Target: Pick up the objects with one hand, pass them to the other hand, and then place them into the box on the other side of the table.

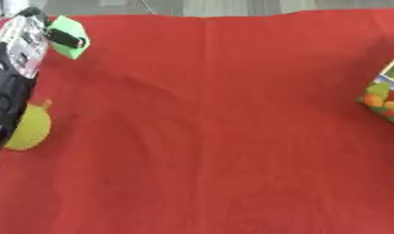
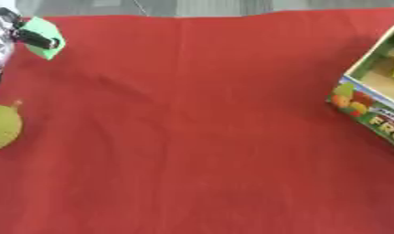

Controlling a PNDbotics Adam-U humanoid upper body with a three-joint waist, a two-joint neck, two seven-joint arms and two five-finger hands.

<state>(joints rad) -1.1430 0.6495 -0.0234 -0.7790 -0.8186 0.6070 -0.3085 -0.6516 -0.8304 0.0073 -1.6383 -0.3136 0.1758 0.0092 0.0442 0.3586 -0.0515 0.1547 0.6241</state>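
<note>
My left hand (image 1: 39, 27) holds a thick green block (image 1: 69, 37) at the far left of the red counter (image 1: 215, 137). The box (image 2: 374, 98) lies well apart, across at the right edge; my right hand is out of sight.

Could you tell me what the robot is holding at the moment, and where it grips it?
The left hand holds a thick green block across its middle.

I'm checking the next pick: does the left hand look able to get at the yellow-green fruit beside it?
Probably not yet: the left hand is curled round a green piece, though the yellow-green fruit lies bare on the red cloth just below its arm.
</note>
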